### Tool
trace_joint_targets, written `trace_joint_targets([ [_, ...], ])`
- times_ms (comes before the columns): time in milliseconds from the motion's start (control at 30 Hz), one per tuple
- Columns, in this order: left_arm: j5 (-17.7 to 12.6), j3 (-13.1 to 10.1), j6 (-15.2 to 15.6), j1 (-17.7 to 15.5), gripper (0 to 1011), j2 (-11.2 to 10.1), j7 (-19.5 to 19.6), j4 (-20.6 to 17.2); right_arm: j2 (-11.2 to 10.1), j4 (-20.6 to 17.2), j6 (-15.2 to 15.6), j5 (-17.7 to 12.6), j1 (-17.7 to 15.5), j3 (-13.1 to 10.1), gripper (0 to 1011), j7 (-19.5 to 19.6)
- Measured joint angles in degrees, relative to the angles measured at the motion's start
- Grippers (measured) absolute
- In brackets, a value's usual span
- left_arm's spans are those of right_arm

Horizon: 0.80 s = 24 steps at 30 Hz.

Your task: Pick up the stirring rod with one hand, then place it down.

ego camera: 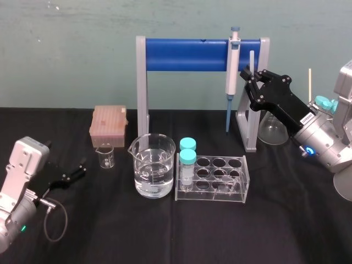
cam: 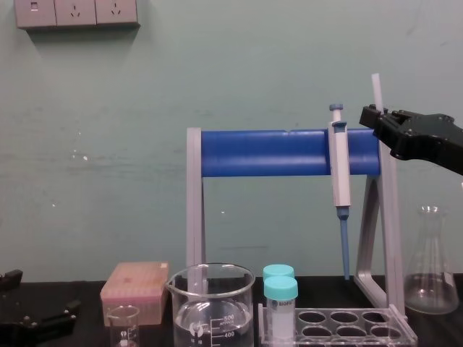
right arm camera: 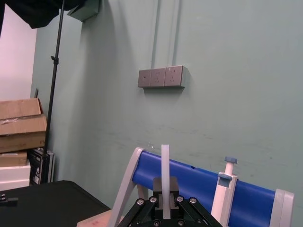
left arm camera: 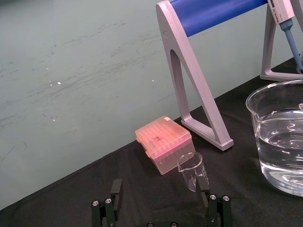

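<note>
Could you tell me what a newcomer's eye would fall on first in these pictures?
First comes the right gripper, raised at the right end of the blue stand. Its fingers are shut on the glass rod, which is held upright beside the hanging pipette. Next is the big beaker of water near the middle of the black table. The left gripper rests open at the table's left.

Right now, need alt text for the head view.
The right gripper holds the stirring rod upright above the table, beside the pipette hanging on the blue stand. The left gripper sits open, low at the left by a small beaker; a water beaker and tube rack stand centre.
</note>
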State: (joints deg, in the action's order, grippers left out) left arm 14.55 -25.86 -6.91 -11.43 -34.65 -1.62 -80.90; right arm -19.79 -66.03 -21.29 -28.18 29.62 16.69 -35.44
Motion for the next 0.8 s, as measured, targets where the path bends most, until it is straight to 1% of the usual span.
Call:
trace_joint_targets([
  [800, 0.00, 0.00, 0.00, 0.00, 1000, 0.00, 0.00, 0.00, 0.00, 0.00, 0.00, 0.00, 0.00, 0.00, 67, 0.00],
])
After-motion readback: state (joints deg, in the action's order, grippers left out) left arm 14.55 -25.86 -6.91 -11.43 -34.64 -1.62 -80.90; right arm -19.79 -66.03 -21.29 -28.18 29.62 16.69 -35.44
